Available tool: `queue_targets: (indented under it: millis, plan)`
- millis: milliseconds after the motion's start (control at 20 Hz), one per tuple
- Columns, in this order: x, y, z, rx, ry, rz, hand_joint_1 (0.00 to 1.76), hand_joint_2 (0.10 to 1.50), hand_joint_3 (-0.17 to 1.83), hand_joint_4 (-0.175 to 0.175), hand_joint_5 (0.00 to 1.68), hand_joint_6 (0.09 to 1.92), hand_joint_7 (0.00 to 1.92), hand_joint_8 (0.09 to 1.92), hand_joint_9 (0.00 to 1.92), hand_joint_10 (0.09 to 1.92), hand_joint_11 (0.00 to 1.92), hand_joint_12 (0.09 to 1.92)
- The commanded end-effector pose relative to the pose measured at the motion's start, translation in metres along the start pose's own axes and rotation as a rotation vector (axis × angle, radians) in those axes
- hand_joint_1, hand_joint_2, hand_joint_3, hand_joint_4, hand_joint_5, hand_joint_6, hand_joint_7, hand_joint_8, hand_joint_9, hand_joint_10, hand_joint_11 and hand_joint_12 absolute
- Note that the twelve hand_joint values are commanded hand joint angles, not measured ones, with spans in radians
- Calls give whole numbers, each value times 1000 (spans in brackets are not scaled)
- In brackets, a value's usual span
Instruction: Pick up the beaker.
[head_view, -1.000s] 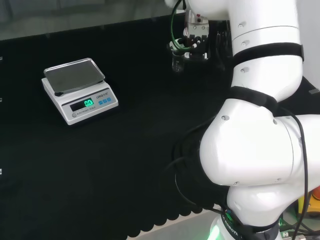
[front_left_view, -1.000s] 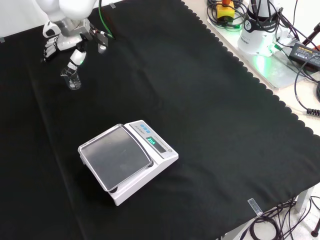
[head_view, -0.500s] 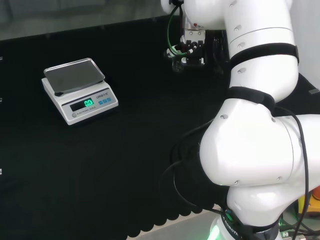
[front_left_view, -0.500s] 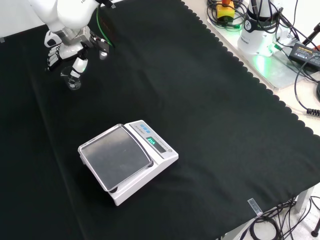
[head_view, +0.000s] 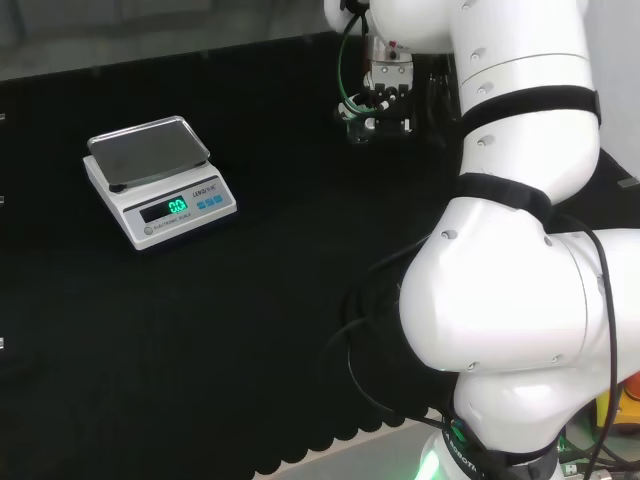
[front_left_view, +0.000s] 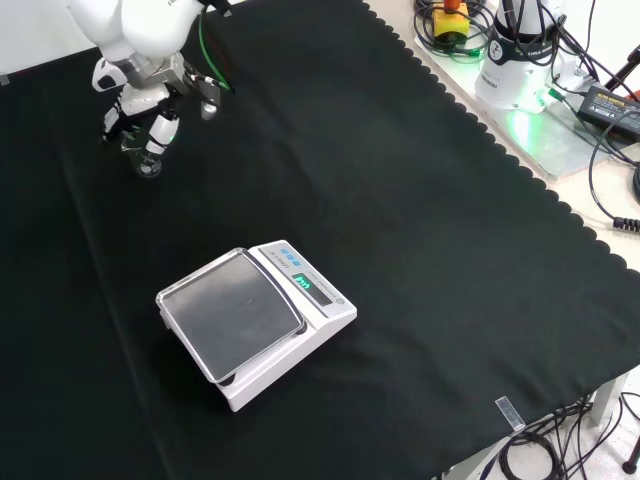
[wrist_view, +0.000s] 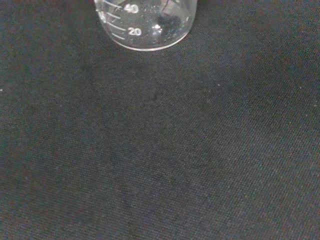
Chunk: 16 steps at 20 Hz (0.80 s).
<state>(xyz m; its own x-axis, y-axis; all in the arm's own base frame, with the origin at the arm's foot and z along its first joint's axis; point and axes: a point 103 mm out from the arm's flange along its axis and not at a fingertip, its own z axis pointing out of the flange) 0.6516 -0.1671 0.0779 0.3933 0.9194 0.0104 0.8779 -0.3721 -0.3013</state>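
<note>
— Where's the beaker?
— I see the glass beaker (front_left_view: 146, 158) upright on the black cloth (front_left_view: 380, 190), far corner in the front view, well apart from the scale (front_left_view: 252, 320).
— And the hand?
— My hand (front_left_view: 140, 100) is over it, fingers curled round the rim.

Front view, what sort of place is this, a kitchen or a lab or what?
Most likely a lab bench: a clear graduated beaker under the robot's hand, a digital weighing scale on the black cloth, and cables and power gear along the bench edge.
</note>
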Motion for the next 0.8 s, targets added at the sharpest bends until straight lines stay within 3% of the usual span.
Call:
queue_targets:
  millis: [50, 150, 250, 300, 350, 400, 450, 600, 800]
  plan:
    - [0, -4, -3, -152, -13, -2, 650, 990, 163, -165, 788, 472, 1178, 748, 1446, 584, 1161, 1101]
    - [1, -5, -4, -188, -16, -7, 750, 972, 187, -173, 959, 641, 1348, 713, 1622, 529, 1319, 991]
    - [2, -7, -6, -230, -20, -14, 821, 949, 222, -175, 1077, 685, 1463, 667, 1744, 470, 1409, 921]
    - [3, -9, -8, -255, -23, -18, 923, 933, 236, -73, 1116, 711, 1508, 647, 1795, 452, 1445, 898]
    - [3, -11, -10, -277, -28, -22, 1003, 901, 282, 4, 1145, 729, 1555, 610, 1844, 429, 1481, 872]
    - [2, -13, -14, -295, -34, -24, 1056, 855, 355, 46, 1170, 733, 1597, 566, 1879, 413, 1511, 845]
    - [2, -15, -20, -311, -39, -28, 1091, 801, 444, 55, 1195, 732, 1637, 522, 1900, 420, 1539, 822]
    - [0, -29, -46, -359, -68, -47, 1148, 673, 653, -6, 1253, 714, 1722, 427, 1919, 460, 1595, 780]
    - [-4, -57, -96, -393, -99, -67, 1190, 562, 825, -143, 1306, 700, 1816, 340, 1920, 507, 1621, 758]
